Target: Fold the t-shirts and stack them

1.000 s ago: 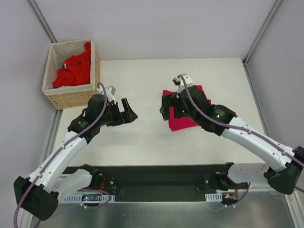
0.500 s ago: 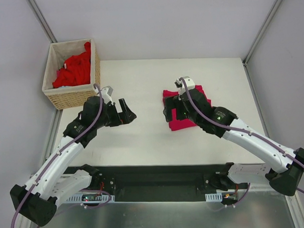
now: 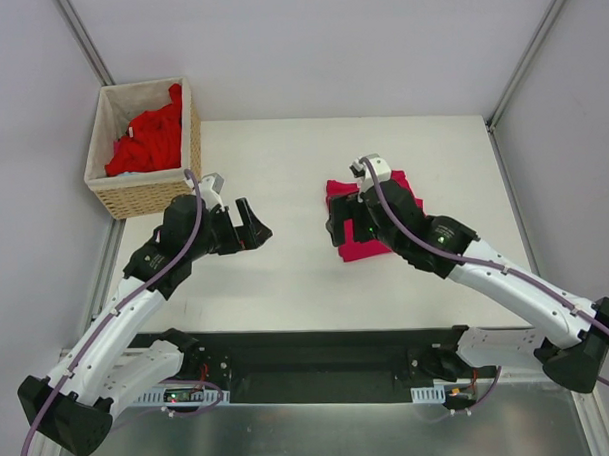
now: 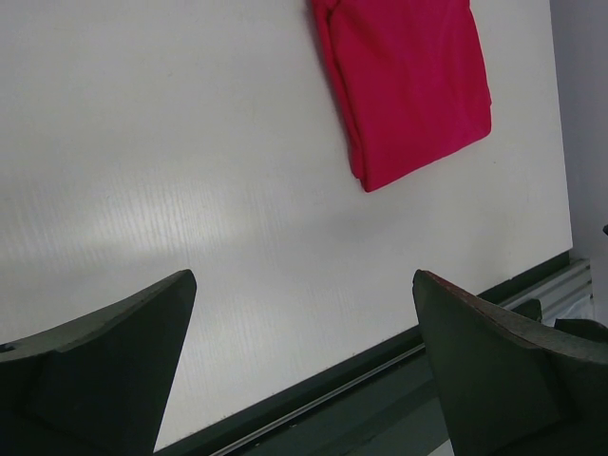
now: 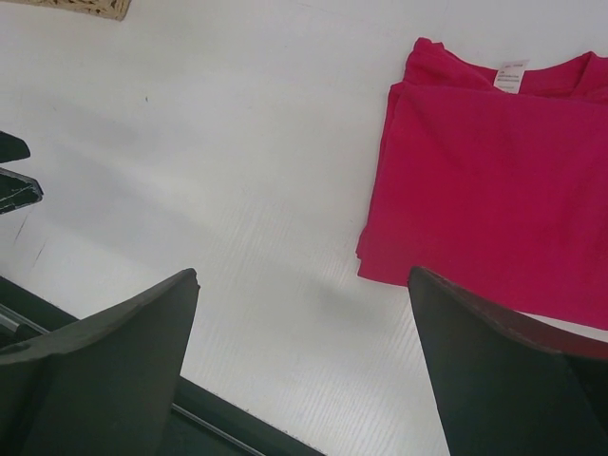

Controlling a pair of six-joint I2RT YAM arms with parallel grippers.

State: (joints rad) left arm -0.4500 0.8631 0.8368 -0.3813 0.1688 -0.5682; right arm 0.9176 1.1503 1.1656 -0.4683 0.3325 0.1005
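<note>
A folded magenta-crimson t-shirt (image 3: 357,244) lies flat on the white table, right of centre; its white neck label shows in the right wrist view (image 5: 494,199). It also shows in the left wrist view (image 4: 408,81). Brighter red t-shirts (image 3: 146,141) are heaped in the wicker basket at the back left. My right gripper (image 3: 336,227) hovers open and empty over the folded shirt's left edge. My left gripper (image 3: 252,224) is open and empty above bare table, left of the shirt.
The wicker basket (image 3: 108,200) with a white liner stands on the table's back left corner. A black rail (image 3: 309,353) runs along the table's near edge. Grey walls enclose the back and sides.
My left arm has drawn back slightly to the left and toward the near edge. My right gripper has barely moved over the shirt's edge. The shirt has not moved.
</note>
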